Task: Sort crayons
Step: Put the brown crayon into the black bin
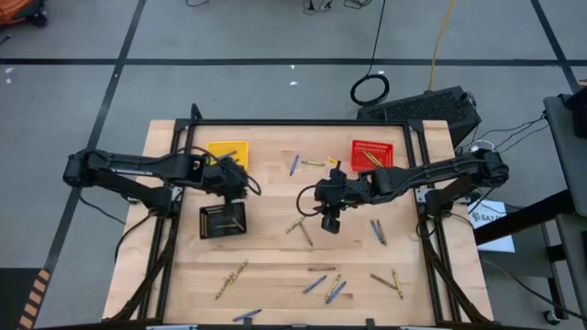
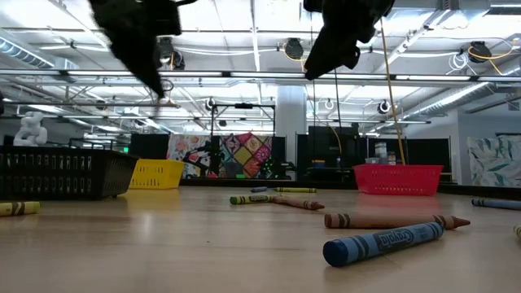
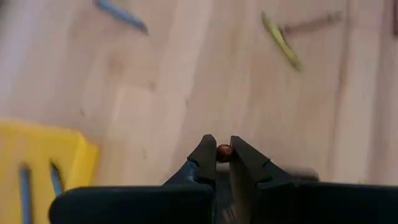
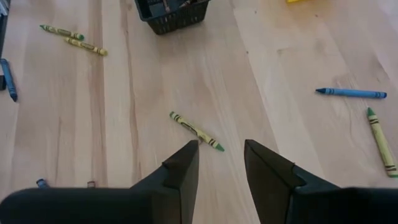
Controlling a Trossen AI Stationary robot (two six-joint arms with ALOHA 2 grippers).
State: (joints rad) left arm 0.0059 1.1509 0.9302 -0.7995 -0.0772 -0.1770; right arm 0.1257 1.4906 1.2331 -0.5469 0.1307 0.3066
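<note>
Left gripper above the table between yellow basket and black basket, fingers clamped on a brown crayon; right gripper mid-table, fingers apart over a yellow-green crayon; other crayons scattered across the table; red basket at the far side.

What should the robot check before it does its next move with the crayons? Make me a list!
1. Left gripper holding a crayon: ok, its jaws pinch a brown crayon.
2. Left gripper over the right basket: cannot tell; it hovers between the yellow basket and the black basket.
3. Right gripper ready to grab: ok, jaws open and empty.
4. Target under right gripper: ok, a green crayon lies just ahead of the jaws.
5. Arms apart: ok, in the high view there is a clear gap between them.
6. Sorting finished: not ok, many crayons are still loose on the table.
</note>
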